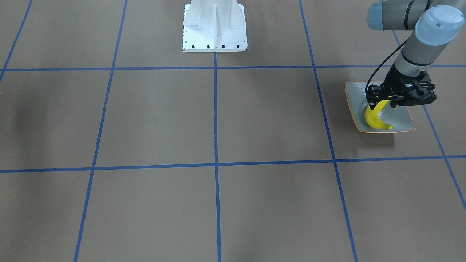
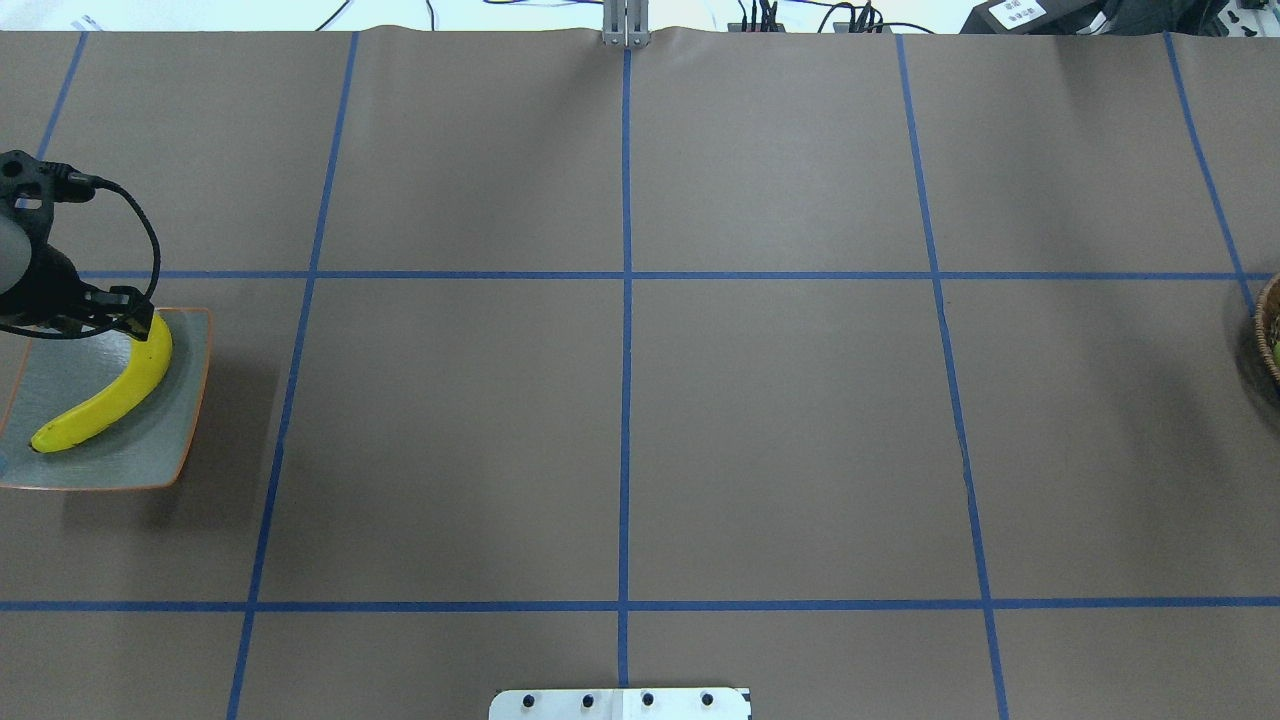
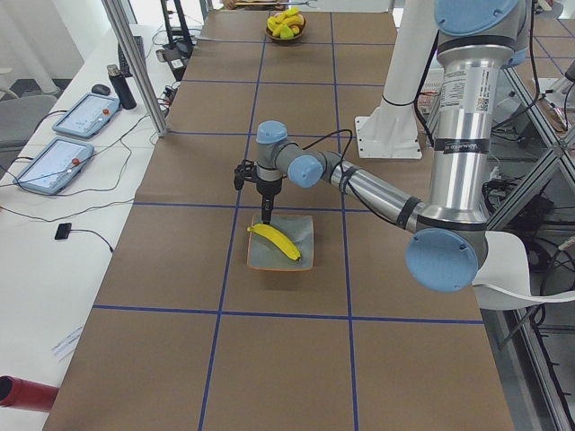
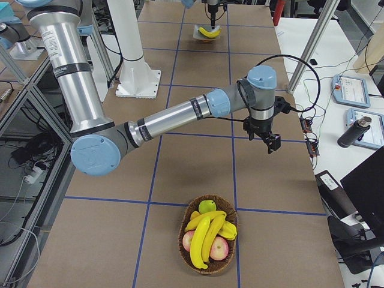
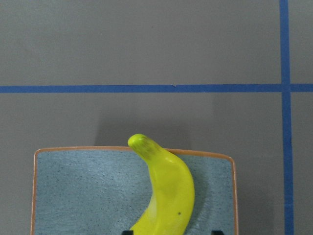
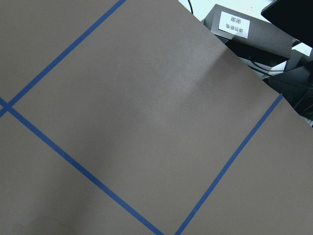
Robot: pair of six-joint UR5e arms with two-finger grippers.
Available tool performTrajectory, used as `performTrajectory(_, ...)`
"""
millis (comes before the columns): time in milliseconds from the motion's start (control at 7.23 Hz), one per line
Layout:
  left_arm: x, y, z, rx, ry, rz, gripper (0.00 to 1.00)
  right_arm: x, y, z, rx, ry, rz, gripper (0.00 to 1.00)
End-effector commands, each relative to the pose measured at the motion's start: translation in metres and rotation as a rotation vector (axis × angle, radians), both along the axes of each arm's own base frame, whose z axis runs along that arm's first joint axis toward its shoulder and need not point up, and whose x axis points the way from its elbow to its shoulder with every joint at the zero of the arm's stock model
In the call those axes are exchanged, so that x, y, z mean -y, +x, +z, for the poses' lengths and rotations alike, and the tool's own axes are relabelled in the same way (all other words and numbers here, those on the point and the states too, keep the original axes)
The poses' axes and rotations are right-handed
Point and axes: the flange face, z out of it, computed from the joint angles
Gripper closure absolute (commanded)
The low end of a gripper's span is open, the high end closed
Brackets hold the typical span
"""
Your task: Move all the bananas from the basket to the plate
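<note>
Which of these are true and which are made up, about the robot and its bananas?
1. The left pincer is open over the plate. True.
2. The plate is round and red. False: it is square and grey-green, with an orange rim.
3. The basket is empty. False: bananas and apples lie in it.
4. Only one banana is at the plate. True.
5. The basket stands right beside the plate. False: they are at opposite ends of the table.
</note>
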Motion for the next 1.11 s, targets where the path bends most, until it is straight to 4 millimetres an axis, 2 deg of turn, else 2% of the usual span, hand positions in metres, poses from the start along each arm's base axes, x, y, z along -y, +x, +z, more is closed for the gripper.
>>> performTrajectory(0,-0.004,-0.004,-0.04,-0.053,0.061,0.001,0.0,-0.004,0.007,0.023,-0.009,-0.054,0.019,0.0)
performTrajectory(138,-0.005,-0.005,-0.06,-0.076,0.093,0.001,0.0,-0.014,0.01,0.051,-0.014,-0.096,0.02,0.0)
performTrajectory(415,0.003,0.001,-0.078,-0.099,0.113,-0.009,0.0,-0.046,0.012,0.104,-0.026,-0.137,-0.008,0.0)
performTrajectory(691,0.005,0.003,-0.083,-0.102,0.123,-0.011,0.0,-0.096,0.023,0.162,-0.027,-0.124,-0.01,0.0)
performTrajectory(830,0.005,0.003,-0.083,-0.101,0.124,-0.012,0.0,-0.118,0.037,0.189,-0.03,-0.105,-0.023,0.0)
performTrajectory(968,0.005,0.002,-0.084,-0.101,0.126,-0.015,0.0,-0.133,0.046,0.208,-0.043,-0.106,-0.048,0.0)
